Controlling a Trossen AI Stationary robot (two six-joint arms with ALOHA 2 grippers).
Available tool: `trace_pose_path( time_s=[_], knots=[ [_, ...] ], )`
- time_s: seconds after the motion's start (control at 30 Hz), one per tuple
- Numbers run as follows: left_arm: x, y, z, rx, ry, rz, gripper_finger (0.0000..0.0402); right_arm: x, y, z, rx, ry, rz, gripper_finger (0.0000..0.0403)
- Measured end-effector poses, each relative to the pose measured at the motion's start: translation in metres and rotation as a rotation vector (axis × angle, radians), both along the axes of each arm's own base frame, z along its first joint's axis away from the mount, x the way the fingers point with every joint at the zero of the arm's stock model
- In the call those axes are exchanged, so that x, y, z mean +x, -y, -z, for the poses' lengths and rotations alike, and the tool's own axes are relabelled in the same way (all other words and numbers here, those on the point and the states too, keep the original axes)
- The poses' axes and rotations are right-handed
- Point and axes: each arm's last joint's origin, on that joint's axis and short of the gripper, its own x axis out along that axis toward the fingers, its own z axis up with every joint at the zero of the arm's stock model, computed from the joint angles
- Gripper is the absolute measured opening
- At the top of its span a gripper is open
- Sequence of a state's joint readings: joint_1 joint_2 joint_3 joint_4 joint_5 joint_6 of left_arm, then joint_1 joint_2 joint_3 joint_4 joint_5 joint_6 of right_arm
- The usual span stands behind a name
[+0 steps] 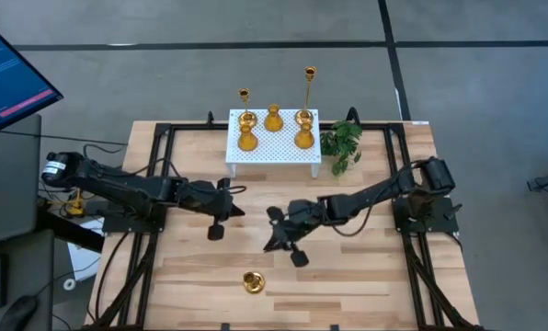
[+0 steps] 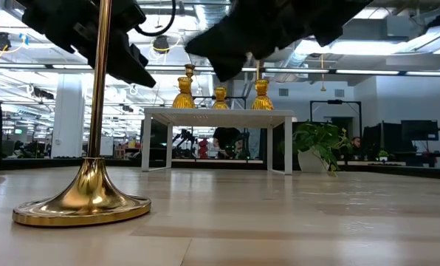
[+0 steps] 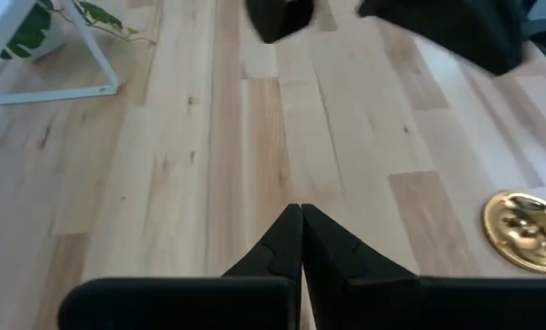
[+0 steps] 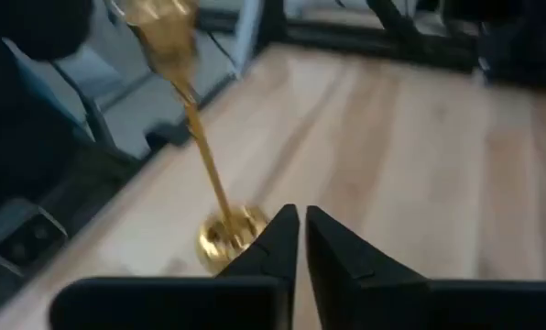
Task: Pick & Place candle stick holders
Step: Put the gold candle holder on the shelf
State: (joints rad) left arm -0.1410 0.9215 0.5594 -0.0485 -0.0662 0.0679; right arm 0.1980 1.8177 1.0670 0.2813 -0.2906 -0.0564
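Observation:
One tall thin-stemmed gold candle stick holder (image 1: 253, 281) stands upright on its round base on the wooden table near the front edge. It also shows in the low view (image 2: 83, 199) and the right wrist view (image 4: 204, 174). Several more gold holders (image 1: 273, 118) stand on the white perforated stand (image 1: 272, 152) at the far middle. My left gripper (image 1: 230, 210) is shut and empty above the table's middle left. My right gripper (image 1: 272, 241) is shut and empty, above and a little to the far right of the lone holder. In the right wrist view my right gripper (image 4: 300, 225) points past the holder's base.
A green potted plant stands right of the white stand. Black frame rails (image 1: 154, 184) run along the table's left and right sides. Bare wood lies between the stand and the lone holder. A monitor (image 1: 7, 74) stands off the table's left.

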Motion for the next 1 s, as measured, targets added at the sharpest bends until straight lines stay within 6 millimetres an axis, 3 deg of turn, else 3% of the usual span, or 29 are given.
trace_pose_path(
  time_s=[0.17,0.57,0.8,1.0],
  knots=[
    [-0.001,0.005,0.0,-0.043,-0.004,0.009,0.0005,0.006,-0.02,0.016,0.06,0.014,0.021,0.0074],
    [-0.003,0.015,0.0,-0.062,-0.012,0.05,0.0004,0.036,-0.063,0.034,0.14,0.004,0.019,0.0227],
    [-0.003,0.015,0.0,-0.122,-0.018,0.025,0.0006,0.039,-0.086,0.036,0.149,0.005,-0.041,0.0234],
    [-0.003,0.015,0.0,-0.124,-0.018,0.025,0.0005,0.04,-0.095,0.029,0.138,0.036,0.013,0.0176]
  ],
)
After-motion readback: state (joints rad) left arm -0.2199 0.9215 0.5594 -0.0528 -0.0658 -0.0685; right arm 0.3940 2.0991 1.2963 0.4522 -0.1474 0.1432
